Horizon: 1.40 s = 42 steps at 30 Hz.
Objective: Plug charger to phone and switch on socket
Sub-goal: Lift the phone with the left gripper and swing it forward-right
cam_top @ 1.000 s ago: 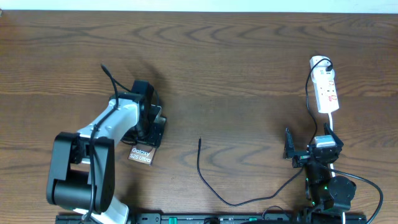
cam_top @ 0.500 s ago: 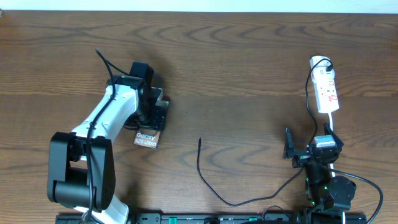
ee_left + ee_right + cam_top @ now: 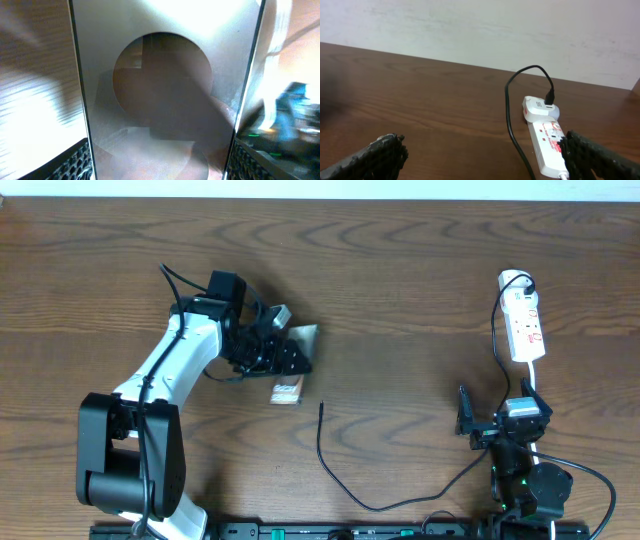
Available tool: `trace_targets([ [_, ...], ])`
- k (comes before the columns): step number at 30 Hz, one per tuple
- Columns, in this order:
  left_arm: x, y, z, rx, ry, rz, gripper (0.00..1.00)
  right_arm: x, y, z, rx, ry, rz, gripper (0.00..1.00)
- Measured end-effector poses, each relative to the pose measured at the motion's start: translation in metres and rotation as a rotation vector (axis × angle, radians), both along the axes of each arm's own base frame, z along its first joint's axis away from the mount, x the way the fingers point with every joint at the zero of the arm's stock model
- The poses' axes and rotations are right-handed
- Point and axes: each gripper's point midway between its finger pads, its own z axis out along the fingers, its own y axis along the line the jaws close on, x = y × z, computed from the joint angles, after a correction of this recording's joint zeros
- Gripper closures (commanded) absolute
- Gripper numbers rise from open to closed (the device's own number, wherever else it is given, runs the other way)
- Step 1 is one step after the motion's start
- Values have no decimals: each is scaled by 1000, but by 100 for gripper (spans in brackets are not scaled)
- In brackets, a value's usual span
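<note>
My left gripper (image 3: 268,352) is shut on the phone (image 3: 288,391) and holds it tilted above the table, left of centre. In the left wrist view the phone (image 3: 160,60) fills the space between my fingers (image 3: 75,162), with a round tan patch showing. The charger (image 3: 320,442) lies on the table with its plug tip pointing up just below the phone; the cable curves down and right towards the right arm. The socket (image 3: 525,320) lies at the far right, also in the right wrist view (image 3: 547,147). My right gripper (image 3: 495,422) is open and empty, just below the socket.
A black cord (image 3: 509,107) runs from the white plug (image 3: 540,107) at the socket's far end, along its left side. A pale wall (image 3: 480,30) stands behind the table's far edge. The arm bases sit at the front edge.
My left arm has swung right with the phone, carrying it from near the front left up and towards the centre. The phone now stands tilted. The right arm has not moved.
</note>
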Motion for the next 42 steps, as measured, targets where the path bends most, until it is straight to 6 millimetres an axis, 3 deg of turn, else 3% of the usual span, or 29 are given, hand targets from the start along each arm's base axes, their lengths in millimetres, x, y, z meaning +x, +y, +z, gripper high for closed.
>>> trace_targets([
  [6,20,-34,43,-300,-14,42,93,0,0,0,0,0,0,1],
  [10,47,-53,91,-535,-31,64,93,0,0,0,0,0,0,1],
  [23,85,-65,178,-769,186,212,93,0,0,0,0,1,0,1],
  [32,98,-64,187,-790,465,408,93,0,0,0,0,0,0,1],
  [42,114,-61,186,-806,500,534,93,0,0,0,0,1,0,1],
])
